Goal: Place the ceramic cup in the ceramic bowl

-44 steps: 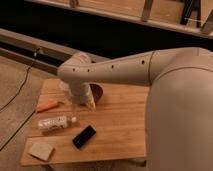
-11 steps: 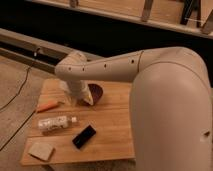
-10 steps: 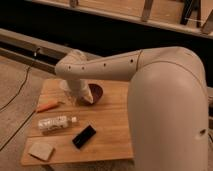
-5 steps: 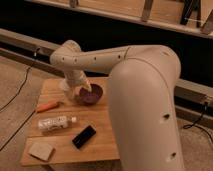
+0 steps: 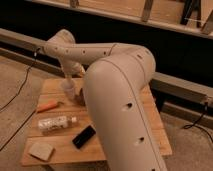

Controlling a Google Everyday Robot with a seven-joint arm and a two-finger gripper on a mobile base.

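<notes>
Found the gripper (image 5: 69, 84) over the far left part of the wooden table (image 5: 52, 91), hanging down from the far end of the big pale arm (image 5: 120, 95), open above the ceramic cup (image 5: 70, 91). Saw the pale cup upright, rim uppermost, just left of the ceramic bowl (image 5: 80, 98). Made out only a dark sliver of the bowl, with the rest hidden behind the arm. Could not tell the cup touching the bowl from the cup merely beside it, but judged the cup to be resting on the wood. Judged the cup outside the bowl, not inside.

Traced the arm from the near right corner, up across the middle of the table, then over to the far left, with a bend above the gripper.

Noted an orange object (image 5: 48, 106) lying on the table left of the bowl and nearer than the cup. Noted a clear plastic bottle (image 5: 54, 123) on its side nearer still, cap toward the right. Spotted a flat black object (image 5: 84, 136) to the right of the bottle and a little nearer, close against the arm's edge. Spotted a tan block (image 5: 41, 150) at the near left corner. Saw a dark cable (image 5: 17, 95) trailing over the floor left of the table.
</notes>
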